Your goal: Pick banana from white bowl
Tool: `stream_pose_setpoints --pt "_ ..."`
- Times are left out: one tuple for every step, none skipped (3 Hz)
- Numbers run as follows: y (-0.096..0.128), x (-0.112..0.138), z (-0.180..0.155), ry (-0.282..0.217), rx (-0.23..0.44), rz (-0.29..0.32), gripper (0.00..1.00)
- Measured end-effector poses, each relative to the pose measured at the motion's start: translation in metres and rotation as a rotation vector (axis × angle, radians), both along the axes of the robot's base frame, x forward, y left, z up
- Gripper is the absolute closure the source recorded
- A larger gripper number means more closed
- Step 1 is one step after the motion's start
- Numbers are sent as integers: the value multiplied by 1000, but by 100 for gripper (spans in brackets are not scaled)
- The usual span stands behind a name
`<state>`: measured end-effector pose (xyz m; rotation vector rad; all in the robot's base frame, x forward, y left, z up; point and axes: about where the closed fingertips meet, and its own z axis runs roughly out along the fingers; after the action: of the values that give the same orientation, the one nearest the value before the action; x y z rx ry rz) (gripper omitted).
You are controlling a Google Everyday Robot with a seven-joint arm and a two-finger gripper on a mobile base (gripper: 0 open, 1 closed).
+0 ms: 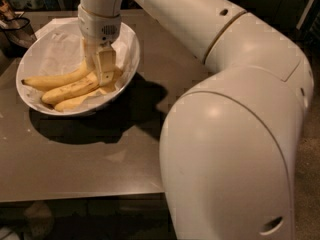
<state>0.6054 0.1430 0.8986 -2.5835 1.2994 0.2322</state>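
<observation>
The white bowl (pixel 127 44), lined with crinkled white paper, stands at the table's back left. Three bananas lie in its front half. The banana (pixel 70 90) is the middle one, long and thick with dark streaks. A slimmer one (pixel 52 80) lies behind it and a paler, shorter one (pixel 75 103) in front. My gripper (pixel 98 76) points straight down into the bowl and sits on the right ends of the bananas, hiding them there.
The bowl rests on a brown table (pixel 100 159) whose front edge runs along the bottom. A dark object (pixel 15 26) stands at the far left beside the bowl. My own large white arm (pixel 235 134) fills the right side.
</observation>
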Motion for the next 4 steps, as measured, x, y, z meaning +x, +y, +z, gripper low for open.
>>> stream_pose_setpoints --pt "-2 -2 1 9 19 -11 100" --pt "-25 -9 15 -1 81 -111 100" --pt "-60 -9 31 -21 147 -260 100" --pt "-82 -7 40 -20 189 -345 100"
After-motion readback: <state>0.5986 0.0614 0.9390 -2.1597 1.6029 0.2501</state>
